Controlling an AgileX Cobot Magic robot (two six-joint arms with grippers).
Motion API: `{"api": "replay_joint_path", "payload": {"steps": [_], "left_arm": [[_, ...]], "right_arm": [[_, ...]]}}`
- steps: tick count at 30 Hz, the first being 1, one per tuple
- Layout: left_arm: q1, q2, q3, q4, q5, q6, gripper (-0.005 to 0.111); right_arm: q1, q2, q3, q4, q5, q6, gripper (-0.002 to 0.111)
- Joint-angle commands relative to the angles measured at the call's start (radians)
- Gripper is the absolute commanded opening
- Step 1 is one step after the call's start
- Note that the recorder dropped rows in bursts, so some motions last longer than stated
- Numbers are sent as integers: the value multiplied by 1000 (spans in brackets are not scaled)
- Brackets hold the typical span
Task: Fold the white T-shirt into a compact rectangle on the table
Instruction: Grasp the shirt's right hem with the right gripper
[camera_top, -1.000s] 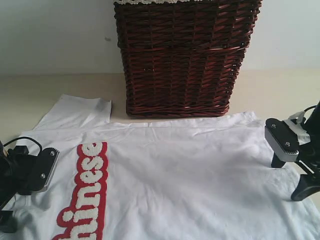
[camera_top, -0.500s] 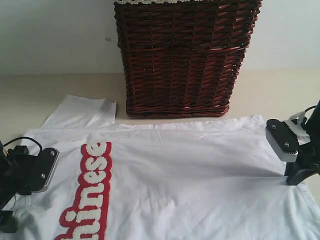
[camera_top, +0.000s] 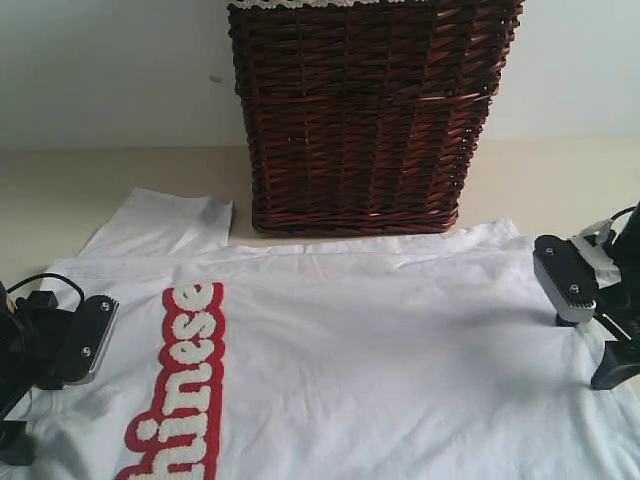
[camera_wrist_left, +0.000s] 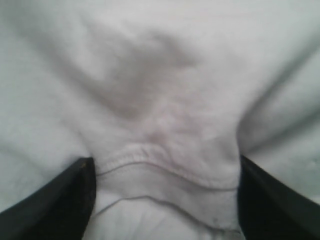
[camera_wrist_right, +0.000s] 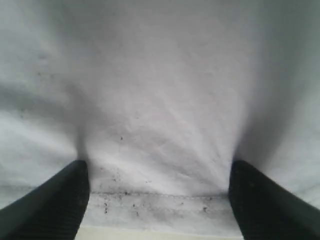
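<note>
The white T-shirt (camera_top: 350, 360) lies spread flat on the table (camera_top: 60, 190), its red-outlined lettering (camera_top: 185, 370) at the left. My left gripper (camera_top: 50, 395) stands at the shirt's left edge. In the left wrist view, a bunched, stitched edge of the shirt (camera_wrist_left: 165, 170) lies between the wide-apart fingers of the left gripper (camera_wrist_left: 162, 200). My right gripper (camera_top: 592, 328) stands at the shirt's right edge, open. In the right wrist view, the speckled hem (camera_wrist_right: 160, 202) lies flat between the spread fingers of the right gripper (camera_wrist_right: 157, 200).
A tall dark brown wicker basket (camera_top: 365, 110) stands at the back, right behind the shirt's far edge. One sleeve (camera_top: 165, 222) sticks out at the back left. A thin strip of bare table (camera_wrist_right: 150, 235) shows just beyond the hem.
The right gripper closed on the shirt's right edge about three seconds ago and has opened again. The shirt slid slightly to the right. The left gripper has not moved.
</note>
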Motion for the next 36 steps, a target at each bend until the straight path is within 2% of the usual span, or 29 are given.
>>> {"api": "replay_joint_path", "payload": {"steps": [1, 11, 20, 23, 25, 30, 36], "left_arm": [[2, 20, 4, -6, -6, 4, 72], [2, 20, 4, -6, -6, 4, 72], [2, 20, 4, -6, -6, 4, 72], [2, 20, 4, -6, -6, 4, 72], [2, 20, 4, -6, -6, 4, 72], [2, 20, 4, -6, -6, 4, 72], [2, 20, 4, -6, -6, 4, 72]], "right_arm": [[-1, -3, 17, -24, -48, -1, 77], [-1, -81, 35, 52, 39, 2, 77], [-1, -50, 159, 69, -129, -28, 77], [-1, -24, 165, 69, -111, -28, 77], [-1, -17, 165, 69, -99, -28, 73], [-1, -10, 165, 33, -86, -28, 54], [-1, -10, 165, -36, -26, 2, 44]]}}
